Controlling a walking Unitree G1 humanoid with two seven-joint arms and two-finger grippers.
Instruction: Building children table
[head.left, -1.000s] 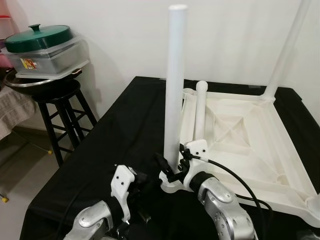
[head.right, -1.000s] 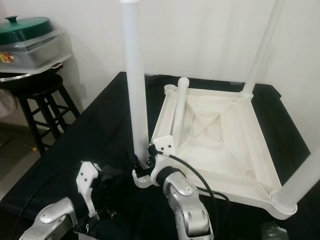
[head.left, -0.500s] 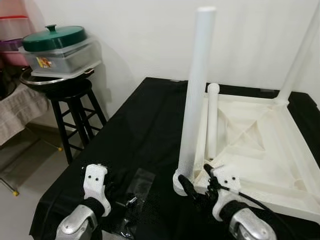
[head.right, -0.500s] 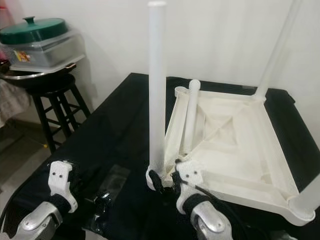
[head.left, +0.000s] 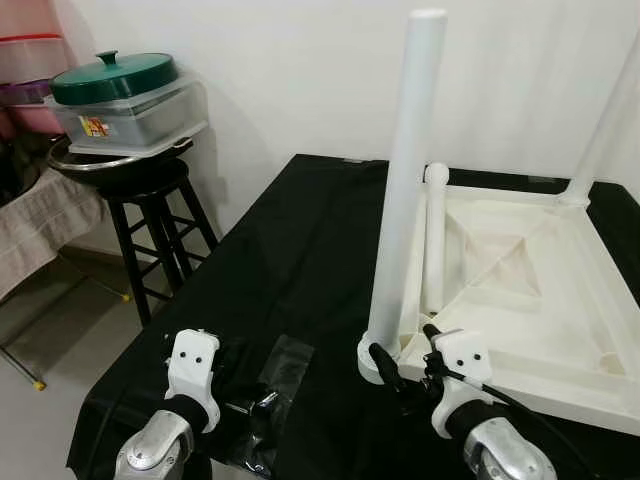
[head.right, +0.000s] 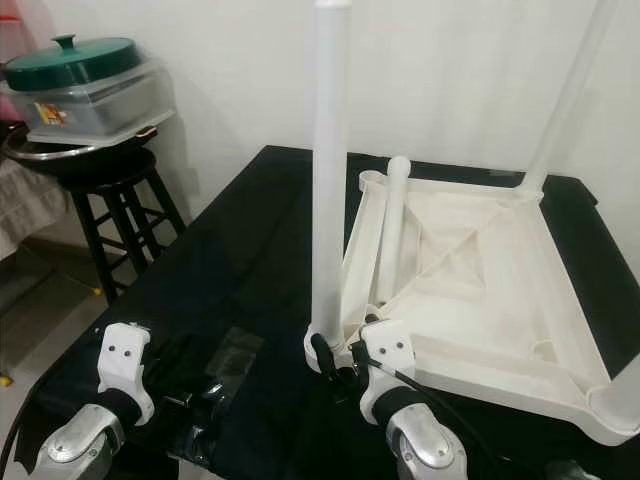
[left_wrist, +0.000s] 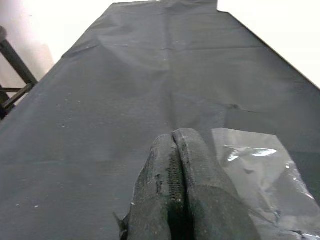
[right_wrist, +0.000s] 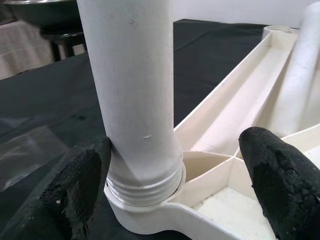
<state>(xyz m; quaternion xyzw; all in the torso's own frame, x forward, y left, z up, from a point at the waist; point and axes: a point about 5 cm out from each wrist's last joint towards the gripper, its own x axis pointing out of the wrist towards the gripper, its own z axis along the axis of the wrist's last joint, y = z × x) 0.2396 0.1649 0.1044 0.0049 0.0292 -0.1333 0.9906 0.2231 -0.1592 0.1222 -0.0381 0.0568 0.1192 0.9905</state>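
The white children's table top lies upside down on a black-covered table. One white leg stands upright in its near left corner socket. My right gripper is open at the base of this leg, with one finger touching the leg and the other well apart. A loose leg leans inside the top. Another leg stands at the far right corner. My left gripper is shut and empty, low over the black cloth beside a clear plastic bag.
A black stool stands left of the table, carrying a metal bowl, a plastic container and a green lid. The white wall runs close behind the table. The black cloth's left edge drops to the floor.
The whole view has shifted with the camera. My right gripper has drawn back and down from around the upright leg to its base. The leg stays standing in its socket.
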